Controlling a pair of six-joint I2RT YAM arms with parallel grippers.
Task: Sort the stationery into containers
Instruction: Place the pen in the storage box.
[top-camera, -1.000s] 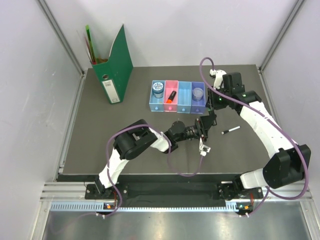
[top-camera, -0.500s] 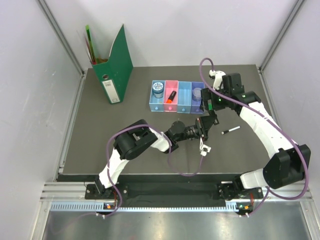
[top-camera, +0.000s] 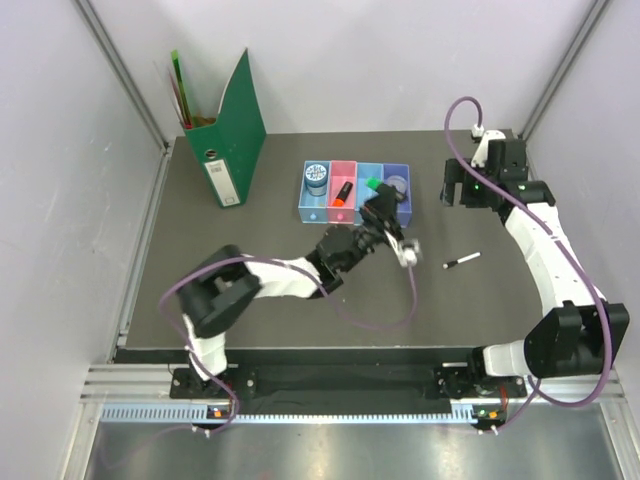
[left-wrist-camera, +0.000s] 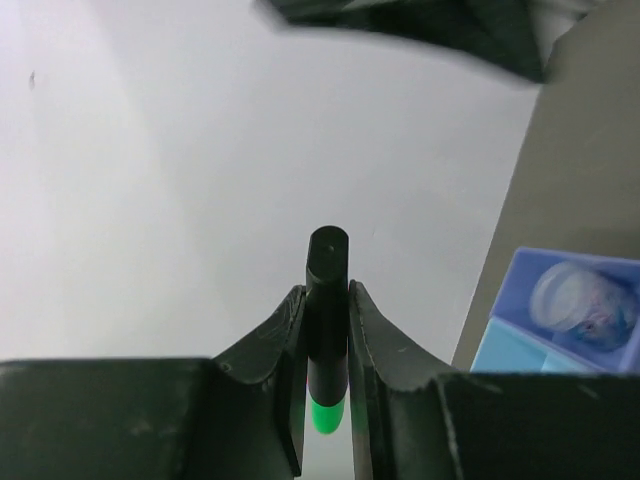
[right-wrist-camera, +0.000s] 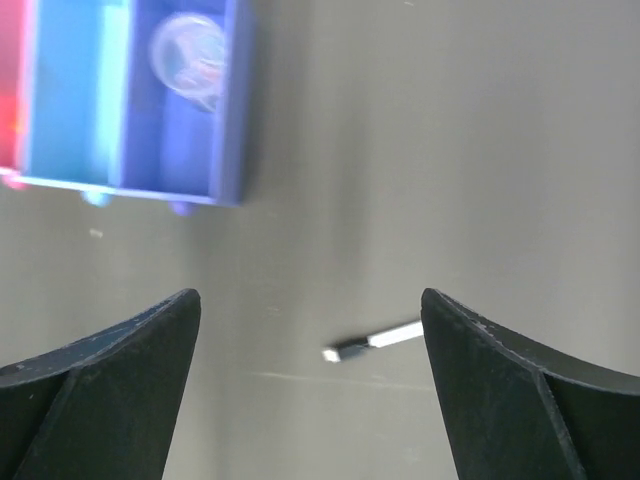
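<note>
Dark grey matte worktop (top-camera: 470, 310) is carrying a row of four small plastic trays (top-camera: 312, 211): blue, pink, light blue, purple. Left pincer (top-camera: 377, 198) is hanging right over that row, clenching a black marker with a green cap (left-wrist-camera: 327, 300). Right pincer (top-camera: 461, 190) is hovering just right of the row, spread wide and gripping nothing. Thin white pen with a dark tip (top-camera: 461, 261) is lying near the row's right end.

Left gripper (left-wrist-camera: 327, 305) clamped; right gripper (right-wrist-camera: 310, 300) spread wide.
</note>
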